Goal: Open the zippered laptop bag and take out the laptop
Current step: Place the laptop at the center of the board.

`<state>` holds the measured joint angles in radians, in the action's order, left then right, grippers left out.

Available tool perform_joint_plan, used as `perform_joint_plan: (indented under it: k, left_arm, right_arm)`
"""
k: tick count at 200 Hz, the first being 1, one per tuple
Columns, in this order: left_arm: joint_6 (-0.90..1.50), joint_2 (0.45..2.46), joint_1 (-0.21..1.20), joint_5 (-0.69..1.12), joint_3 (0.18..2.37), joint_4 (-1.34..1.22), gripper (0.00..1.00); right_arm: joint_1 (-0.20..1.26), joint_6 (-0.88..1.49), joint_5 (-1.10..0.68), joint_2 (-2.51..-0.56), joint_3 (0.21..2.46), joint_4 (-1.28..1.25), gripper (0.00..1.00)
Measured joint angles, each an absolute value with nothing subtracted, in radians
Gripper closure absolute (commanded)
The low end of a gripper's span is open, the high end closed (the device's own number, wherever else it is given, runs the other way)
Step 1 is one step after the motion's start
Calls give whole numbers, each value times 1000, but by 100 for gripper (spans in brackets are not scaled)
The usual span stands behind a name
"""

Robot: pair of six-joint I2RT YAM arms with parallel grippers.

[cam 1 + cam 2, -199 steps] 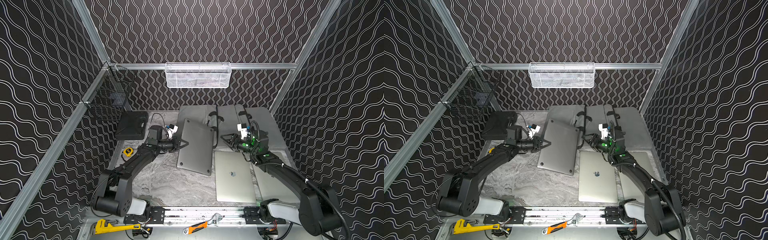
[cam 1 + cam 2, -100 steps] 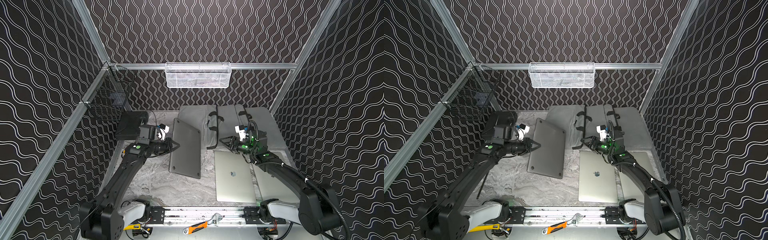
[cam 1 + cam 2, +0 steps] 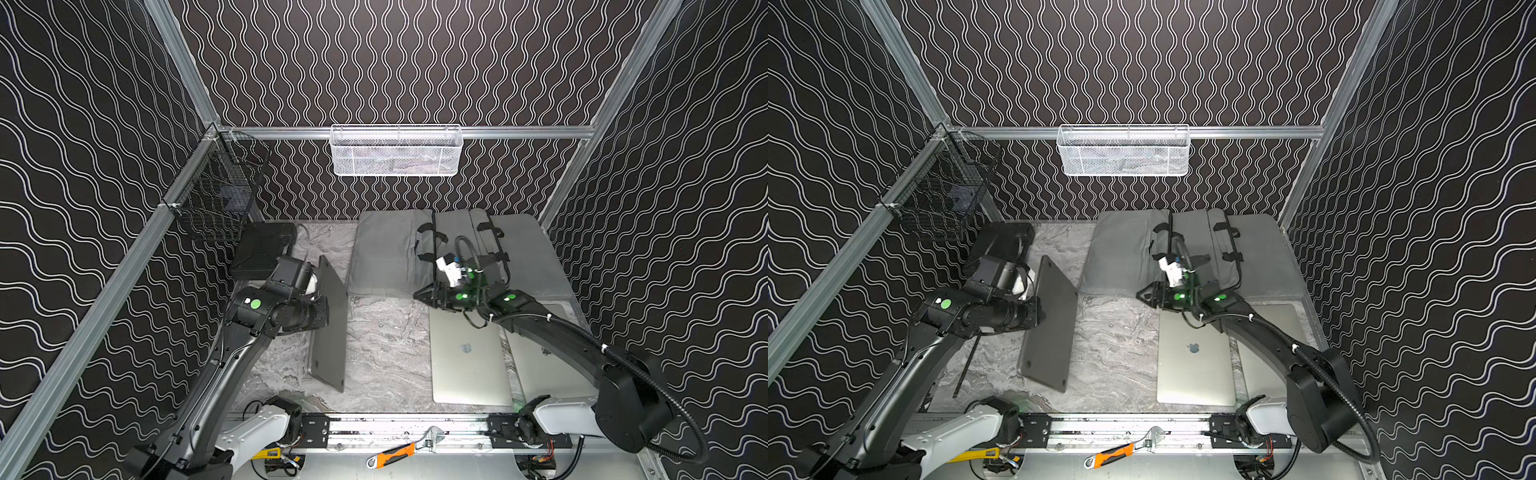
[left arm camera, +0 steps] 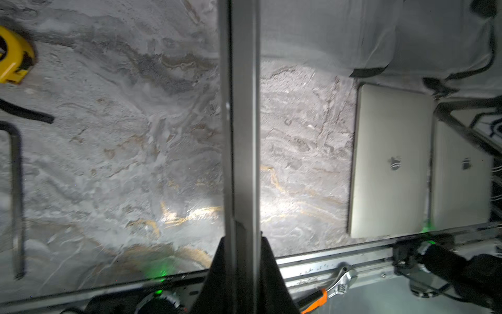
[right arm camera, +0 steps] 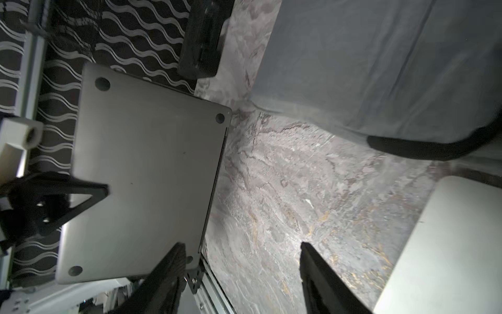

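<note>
Near the grey fabric bag [image 3: 386, 253], the left hand [image 4: 241, 238] grasped the dark-grey laptop [image 3: 330, 328], steeply tilted, lay-down seemingly next, while the right hand [image 3: 422, 295] hung released.

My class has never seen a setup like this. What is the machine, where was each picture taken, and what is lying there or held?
A two-armed robot works at a marbled table. Two pictures look down from overhead; the other two come from a camera on each arm's wrist. On the table lie a grey bag, a silver laptop, another silver laptop beside it and a black case. The left end effector is shut on a dark laptop, gripping one edge so it stands steeply tilted. The right end effector is open and holds nothing.
</note>
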<state>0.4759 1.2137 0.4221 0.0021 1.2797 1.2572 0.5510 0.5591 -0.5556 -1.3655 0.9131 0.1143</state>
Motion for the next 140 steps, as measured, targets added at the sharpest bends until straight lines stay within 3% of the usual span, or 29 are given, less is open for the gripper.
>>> perform_joint_plan:
  k: [90, 140]
  left_arm:
    - [709, 1515, 861, -389, 1404, 1457, 100]
    - [805, 1763, 1003, -492, 1500, 1460, 100]
  right_arm:
    - [568, 583, -554, -1383, 867, 156, 31]
    - [381, 621, -616, -1320, 728, 156, 31]
